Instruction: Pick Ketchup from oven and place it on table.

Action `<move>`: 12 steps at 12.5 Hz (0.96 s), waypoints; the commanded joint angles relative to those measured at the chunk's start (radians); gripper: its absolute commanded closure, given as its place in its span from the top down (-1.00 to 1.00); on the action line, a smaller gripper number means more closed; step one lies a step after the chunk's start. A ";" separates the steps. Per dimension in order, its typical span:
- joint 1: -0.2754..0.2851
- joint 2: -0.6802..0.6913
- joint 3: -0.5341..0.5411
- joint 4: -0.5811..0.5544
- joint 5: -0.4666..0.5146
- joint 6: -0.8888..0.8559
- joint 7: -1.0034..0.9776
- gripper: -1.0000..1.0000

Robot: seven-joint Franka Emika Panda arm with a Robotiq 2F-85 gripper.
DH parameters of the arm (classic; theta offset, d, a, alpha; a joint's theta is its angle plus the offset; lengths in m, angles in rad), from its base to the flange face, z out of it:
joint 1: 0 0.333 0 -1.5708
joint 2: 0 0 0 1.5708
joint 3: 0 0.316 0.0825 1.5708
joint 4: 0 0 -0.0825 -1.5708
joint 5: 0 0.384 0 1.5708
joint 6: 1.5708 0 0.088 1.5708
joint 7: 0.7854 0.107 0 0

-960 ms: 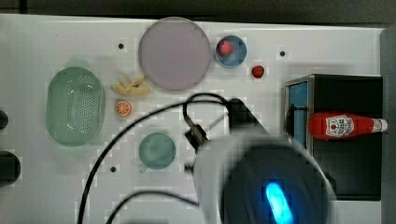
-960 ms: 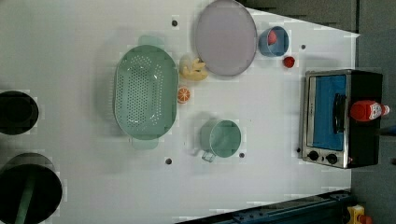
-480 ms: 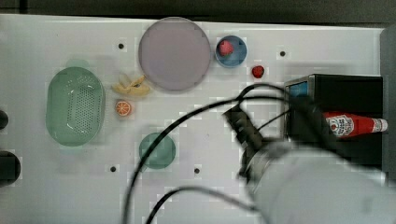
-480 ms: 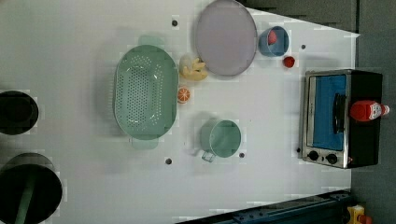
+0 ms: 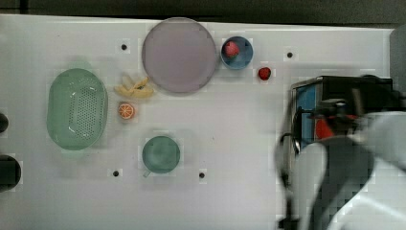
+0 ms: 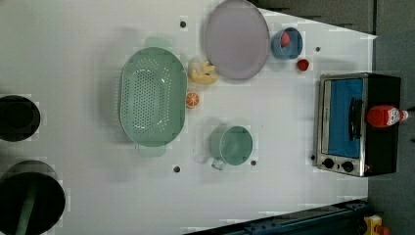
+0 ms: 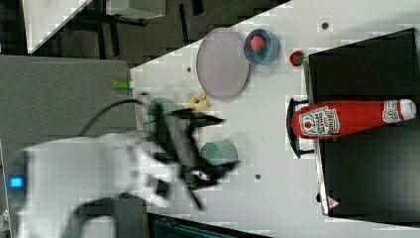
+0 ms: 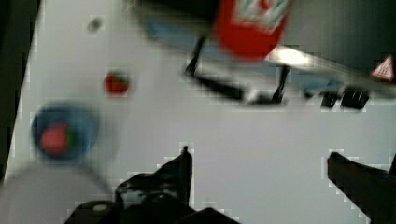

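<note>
The ketchup, a red bottle with a white label and white cap, rests on the black top of the oven, its base near the door handle. It also shows in the left view as ketchup on the oven. In the top view my arm covers most of the oven, leaving a red patch of ketchup. My gripper is open, fingers wide apart, short of the ketchup and holding nothing. The gripper hovers over the white table.
On the table are a green colander, a purple plate, a blue bowl holding a strawberry, a loose strawberry, a green mug, an orange slice and yellow pieces.
My arm has swung toward the top view's right, from the middle of the table to over the oven, and now covers most of the ketchup there. The ketchup has not moved.
</note>
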 commanded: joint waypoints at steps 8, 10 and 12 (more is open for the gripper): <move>-0.025 0.298 -0.165 0.101 0.080 0.268 0.014 1.00; -0.037 0.346 -0.167 0.097 0.146 0.268 0.014 1.00; -0.039 0.376 -0.166 0.097 0.184 0.289 0.014 1.00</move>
